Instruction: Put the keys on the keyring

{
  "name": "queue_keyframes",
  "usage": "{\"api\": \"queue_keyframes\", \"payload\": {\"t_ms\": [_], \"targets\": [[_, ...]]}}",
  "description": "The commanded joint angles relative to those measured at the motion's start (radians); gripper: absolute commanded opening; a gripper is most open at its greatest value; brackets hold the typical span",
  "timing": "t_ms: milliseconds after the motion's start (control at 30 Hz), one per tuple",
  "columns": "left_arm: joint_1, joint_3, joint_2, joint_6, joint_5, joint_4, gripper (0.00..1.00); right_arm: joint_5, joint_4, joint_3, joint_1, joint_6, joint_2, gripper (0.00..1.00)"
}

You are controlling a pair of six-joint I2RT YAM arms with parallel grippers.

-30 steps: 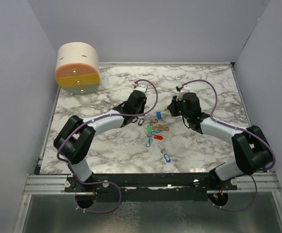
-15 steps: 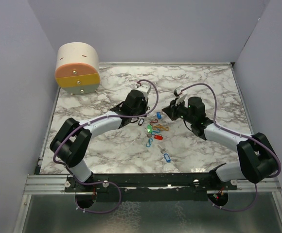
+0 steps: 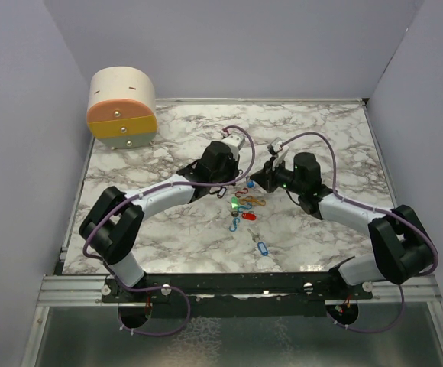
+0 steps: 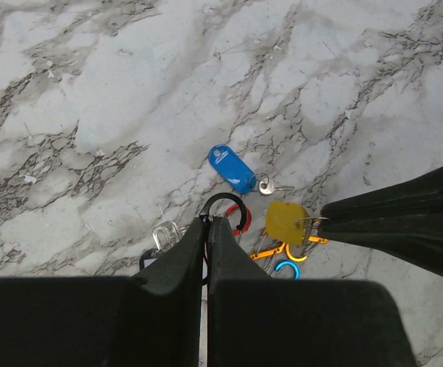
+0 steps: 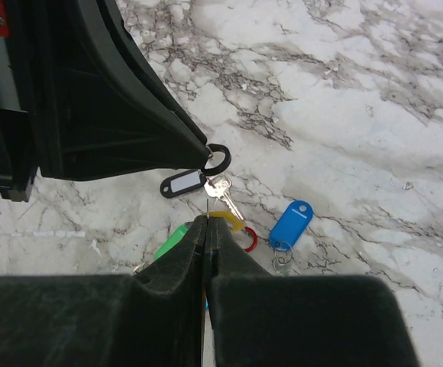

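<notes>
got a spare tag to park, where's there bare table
Bare table along the back wall, from the round box to the far right corner, and at the near left corner beside the left arm. Crowded mid-table: left gripper with a black ring and right gripper meet over the keys.

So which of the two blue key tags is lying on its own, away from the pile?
The blue tag nearest the arm bases: it lies alone, clear of the coloured pile. The other blue tag sits at the pile's far edge.
</notes>
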Motion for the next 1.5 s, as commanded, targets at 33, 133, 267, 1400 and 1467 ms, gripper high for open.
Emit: {"api": "queue_keyframes", "payload": {"t_ms": [33, 133, 267, 1400, 1467], "targets": [[-0.027, 0.040, -0.001, 0.011, 0.019, -0.012, 0.00, -0.036, 0.015, 0.033, 0.005, -0.025, 0.049, 0.01], [-0.035, 0.054, 0.006, 0.012, 0.013, -0.024, 0.00, -0.032, 0.020, 0.035, 0.012, -0.027, 0.055, 0.01], [-0.045, 0.072, 0.021, 0.016, 0.011, -0.036, 0.00, -0.021, 0.025, 0.032, 0.017, -0.027, 0.052, 0.01], [-0.081, 0.134, 0.069, 0.045, 0.021, -0.110, 0.00, 0.096, 0.050, -0.007, 0.020, -0.028, -0.005, 0.01], [-0.081, 0.129, 0.061, 0.042, 0.009, -0.108, 0.00, 0.090, 0.052, -0.008, 0.020, -0.028, -0.005, 0.01]]}}
